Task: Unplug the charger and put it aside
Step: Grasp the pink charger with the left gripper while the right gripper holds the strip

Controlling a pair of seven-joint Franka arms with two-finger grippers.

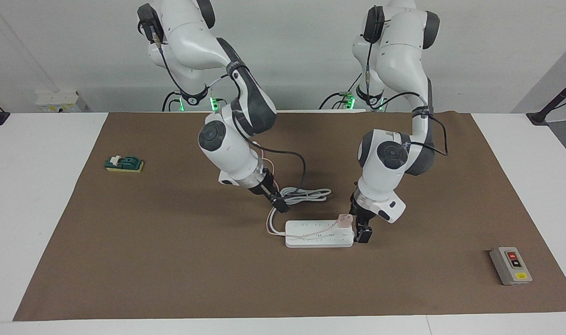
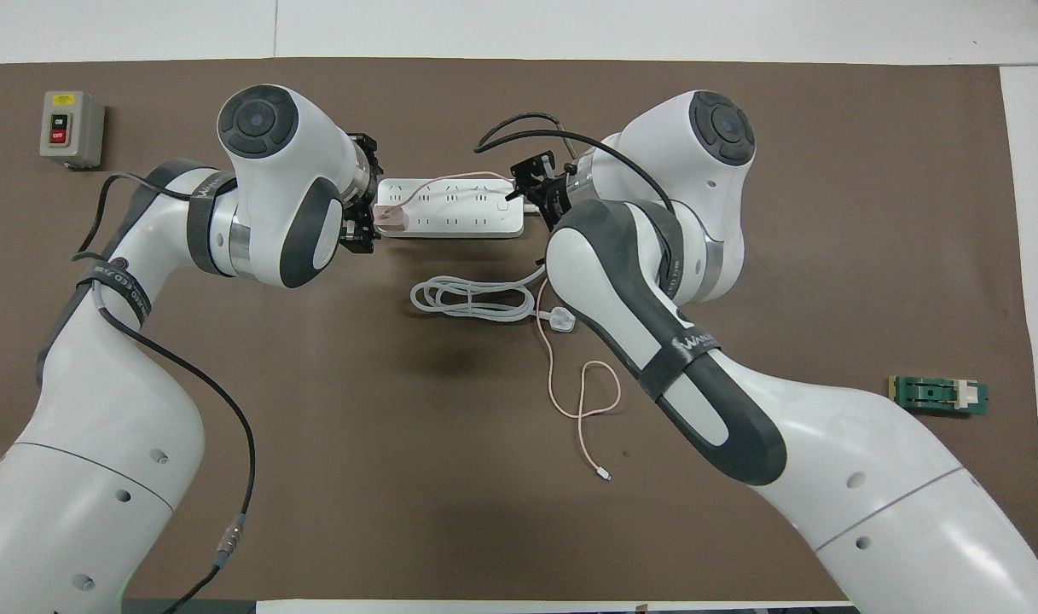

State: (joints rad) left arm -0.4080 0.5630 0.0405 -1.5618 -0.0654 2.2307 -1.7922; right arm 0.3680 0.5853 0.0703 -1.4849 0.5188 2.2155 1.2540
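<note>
On the brown mat [image 1: 171,260] at frame centre, we see the charger [image 1: 344,220] plugged into the power strip [image 1: 310,237]. We cannot tell either pincer's state: left gripper [image 1: 362,234] beside it, right gripper [image 1: 279,204] upper-left.

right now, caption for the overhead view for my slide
Two Franka arms flank a power strip: left gripper at the plugged-in pink charger, right gripper at the other end.

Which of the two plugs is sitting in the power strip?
The small pink charger, at the strip's end beside the left gripper. The white three-pin plug lies loose on the mat.
</note>
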